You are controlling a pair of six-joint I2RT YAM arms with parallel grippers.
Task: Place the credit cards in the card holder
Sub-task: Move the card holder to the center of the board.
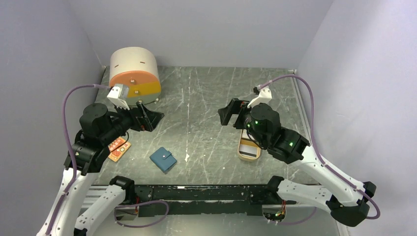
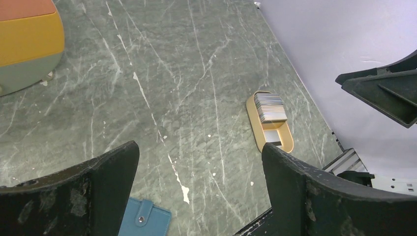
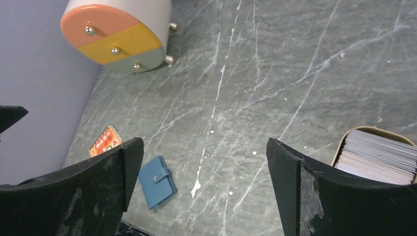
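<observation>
The blue card holder (image 1: 163,159) lies closed, snap tab fastened, near the table's front middle; it also shows at the left wrist view's bottom edge (image 2: 145,220) and in the right wrist view (image 3: 157,182). An orange patterned thing lies flat at the front left, partly under the left arm (image 3: 104,140). A stack of whitish cards (image 2: 270,107) sits in a tan tray (image 1: 243,156) below the right arm. My left gripper (image 1: 152,117) hovers open and empty left of centre (image 2: 199,150). My right gripper (image 1: 228,114) hovers open and empty right of centre (image 3: 204,143).
A round cream drawer box (image 1: 134,73) with orange, yellow and green fronts stands at the back left. Lilac walls close in the table on three sides. A black rail (image 1: 196,192) runs along the front edge between the arm bases.
</observation>
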